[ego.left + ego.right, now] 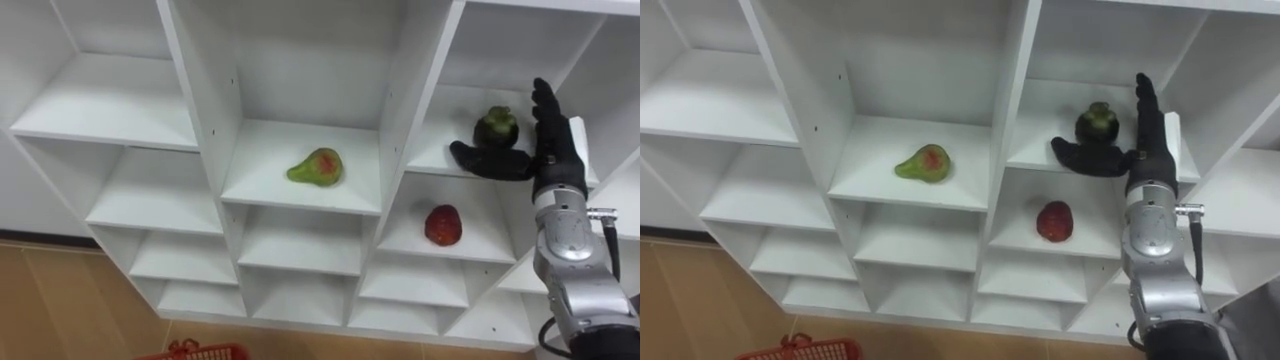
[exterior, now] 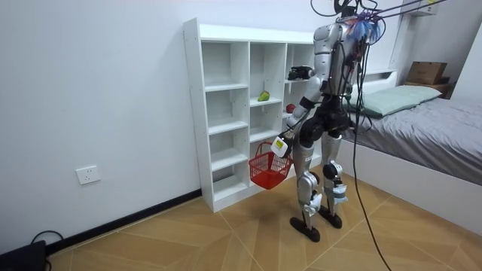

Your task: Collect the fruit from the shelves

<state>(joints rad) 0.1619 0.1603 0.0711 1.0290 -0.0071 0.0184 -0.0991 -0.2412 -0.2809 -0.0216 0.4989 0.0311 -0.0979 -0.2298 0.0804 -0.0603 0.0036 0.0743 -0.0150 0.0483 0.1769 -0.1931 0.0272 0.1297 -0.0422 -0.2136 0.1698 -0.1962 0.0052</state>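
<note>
Right robot hand spread beside dark fruit, pear, red fruit nearby

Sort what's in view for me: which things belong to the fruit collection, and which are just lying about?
For the job: dark green fruit beside the open right hand; green-red fruit; red fruit; white closet; red basket hanging from the left hand.
Just lying about: bed; pillow; cardboard box; wall socket.
</note>
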